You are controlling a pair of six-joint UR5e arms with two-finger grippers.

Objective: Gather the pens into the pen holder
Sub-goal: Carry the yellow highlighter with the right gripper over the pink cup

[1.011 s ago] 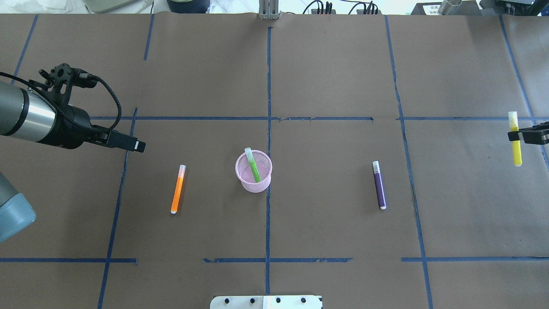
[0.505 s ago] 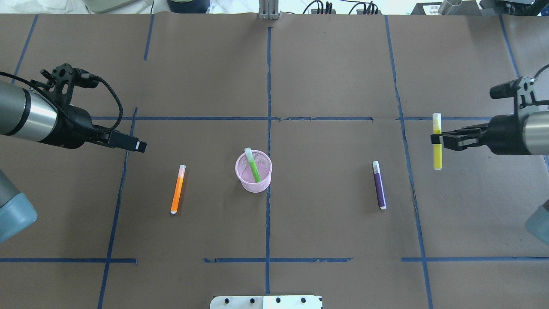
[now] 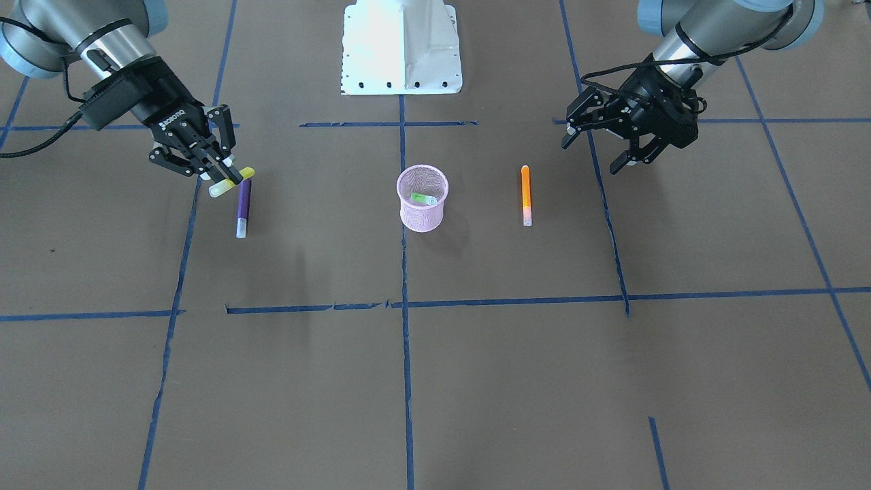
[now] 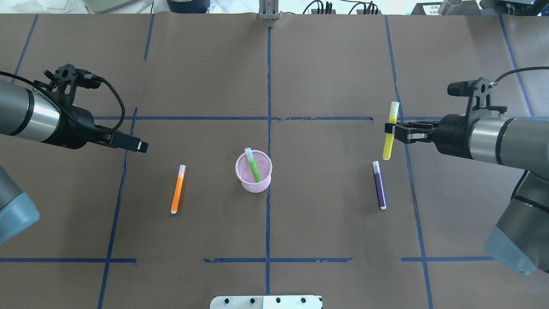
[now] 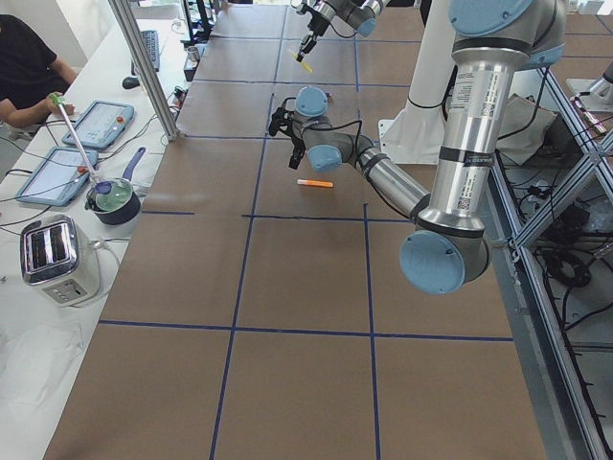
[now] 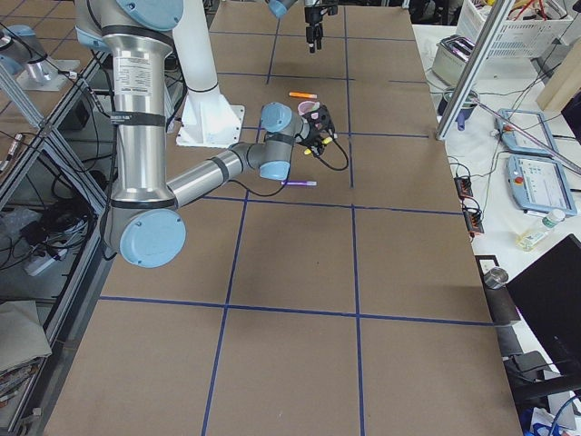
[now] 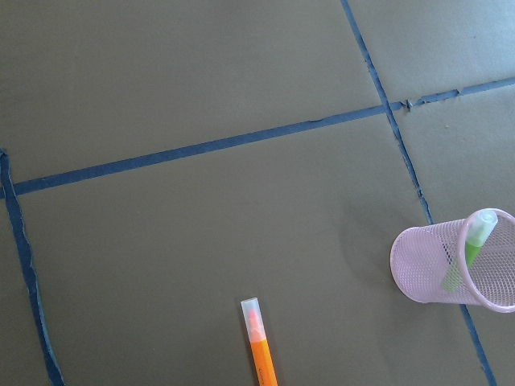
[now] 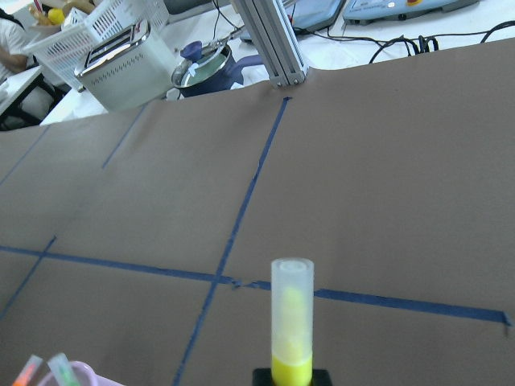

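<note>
The pink mesh pen holder (image 4: 248, 184) stands mid-table with a green pen (image 4: 254, 167) leaning inside it; both also show in the front view, holder (image 3: 422, 212) and green pen (image 3: 423, 199). An orange pen (image 4: 177, 189) lies to its left and a purple pen (image 4: 379, 186) to its right. My right gripper (image 4: 389, 128) is shut on a yellow pen (image 4: 387, 149), held above the table just beyond the purple pen's cap end. My left gripper (image 3: 592, 153) is open and empty, behind and left of the orange pen (image 3: 525, 194).
Blue tape lines cross the brown table cover. The robot's white base plate (image 4: 266, 301) sits at the near edge. Beyond the far edge stand an aluminium post (image 8: 269, 40), a toaster (image 8: 121, 68) and a pot.
My right arm has carried the yellow pen from the table's right edge leftward to just beyond the purple pen. The left arm has barely moved.
</note>
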